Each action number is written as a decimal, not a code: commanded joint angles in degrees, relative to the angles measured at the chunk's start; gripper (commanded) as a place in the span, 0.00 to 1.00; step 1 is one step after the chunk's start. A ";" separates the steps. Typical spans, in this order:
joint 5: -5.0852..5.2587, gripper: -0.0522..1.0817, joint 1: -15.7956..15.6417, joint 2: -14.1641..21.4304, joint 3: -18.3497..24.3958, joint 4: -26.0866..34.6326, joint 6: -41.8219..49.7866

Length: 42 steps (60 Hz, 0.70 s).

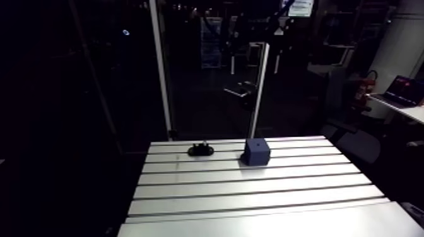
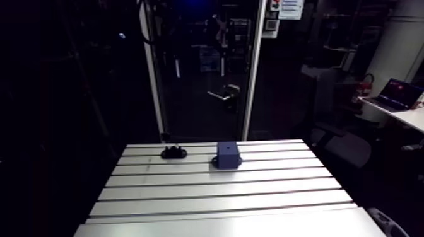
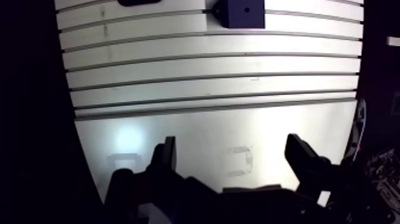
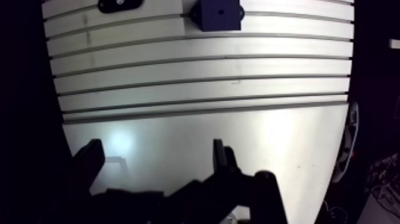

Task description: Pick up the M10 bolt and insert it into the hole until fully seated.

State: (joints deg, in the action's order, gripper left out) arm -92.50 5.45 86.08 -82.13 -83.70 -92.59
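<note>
Two items are located at the far end of the slotted tabletop point(image 1: 252, 189): a dark blue block point(image 1: 257, 152) with a hole point(image 3: 245, 9) in its top face, and a small black part point(image 1: 200, 149) near it, not touching, too dim to be identified further. The hand point(image 3: 231, 143) is held wide open and empty above the smooth near strip, well apart from both.

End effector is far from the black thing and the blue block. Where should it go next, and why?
Probably forward across the table toward the black piece, the likely pickup spot. The end effector is open and empty over bare table, and both the black piece and the blue block lie well ahead of it.
</note>
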 commanded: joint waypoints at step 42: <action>0.62 0.05 -0.86 -5.27 -3.16 -10.12 -5.36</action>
State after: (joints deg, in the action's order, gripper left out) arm -91.90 4.86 80.86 -85.07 -93.62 -97.96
